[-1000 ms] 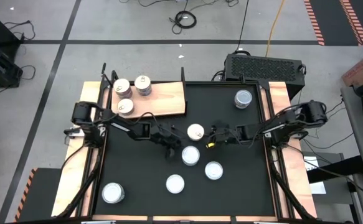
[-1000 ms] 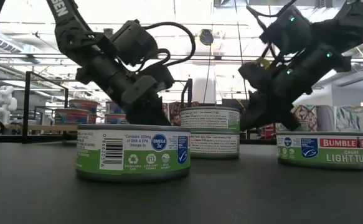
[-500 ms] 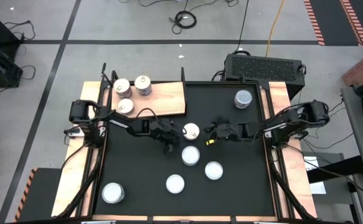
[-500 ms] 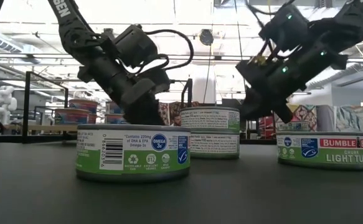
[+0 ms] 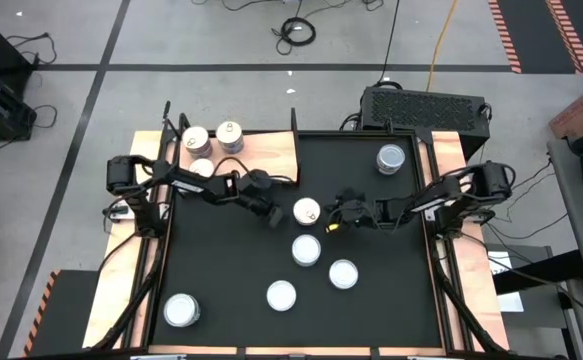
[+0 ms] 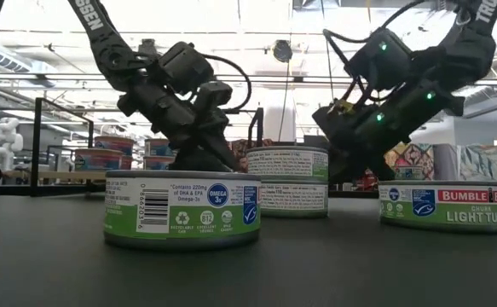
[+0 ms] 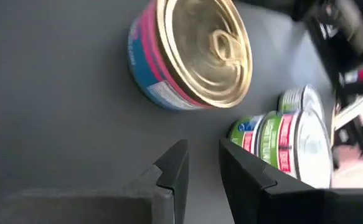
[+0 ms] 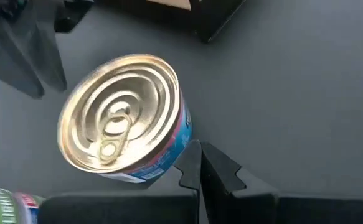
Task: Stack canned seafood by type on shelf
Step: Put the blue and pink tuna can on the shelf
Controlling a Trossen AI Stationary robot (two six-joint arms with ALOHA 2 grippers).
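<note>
1. Left tool (image 5: 274, 214) sat just left of centre in the high view, low over the black table (image 5: 221, 270), right beside the gold-top tin (image 5: 307, 211) but not on it.
2. Fingers (image 7: 175, 168) parted by a narrow gap, nothing between them; gold-top tin (image 7: 193, 53) lay ahead of them, apart.
3. Right tool (image 5: 335, 214) sat just right of the same tin, fingers (image 8: 192, 167) pressed together, empty, tips close against the tin's side (image 8: 122, 118); contact not certain.
4. Gold-top tin lay alone near centre of the table, pink-and-blue label, pull tab up.
5. Shelf (image 5: 271, 158) at upper left of the high view, light wood, carrying more than three tins (image 5: 211, 145), some stacked two high, clustered at its left end.
6. Pale-top tins on the table: a stack of two just below the gold-top tin, one (image 5: 343, 273) lower right of it, one (image 5: 281, 294) at lower centre, one (image 5: 181, 310) at lower left.
7. One more tin (image 5: 391, 158) at upper right of the table, well apart from the rest.
8. Low view: green-label tin (image 6: 182, 207) nearest the camera, a tuna tin (image 6: 444, 205) at right, both arms angled down behind them.
</note>
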